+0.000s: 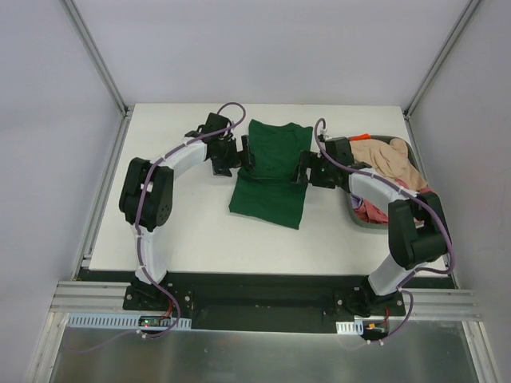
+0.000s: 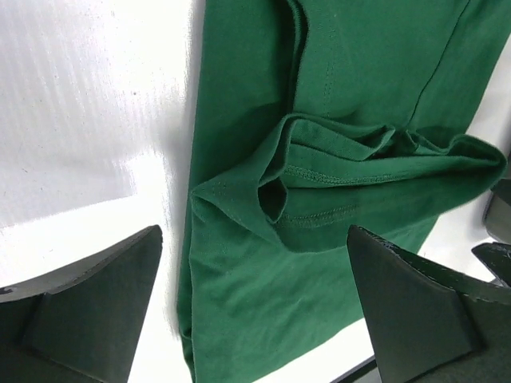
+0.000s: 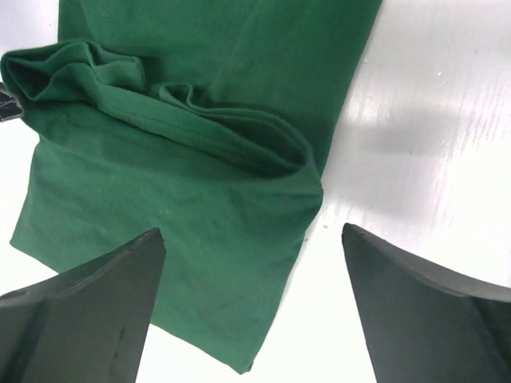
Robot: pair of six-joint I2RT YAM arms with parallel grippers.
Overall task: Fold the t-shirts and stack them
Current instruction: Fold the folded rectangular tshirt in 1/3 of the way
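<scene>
The top camera sits high behind the arm bases, looking down on the whole counter (image 1: 184,231). Wrist cameras stare down close past the left pincer (image 2: 254,239) and right pincer (image 3: 251,235), both sharing the green t-shirt (image 1: 267,187) from opposite sides.

Dark green t-shirt (image 1: 270,171) lies partly folded, bunched mid-length — beige t-shirt (image 1: 387,159) and pink-red t-shirt (image 1: 369,211) heaped rightward.

Left arm (image 1: 148,195) and right arm (image 1: 411,231) each bent at the elbow, forearms angled inward toward one another, left gripper (image 1: 237,156) jaws spread wide, right gripper (image 1: 308,170) jaws equally wide apart
</scene>
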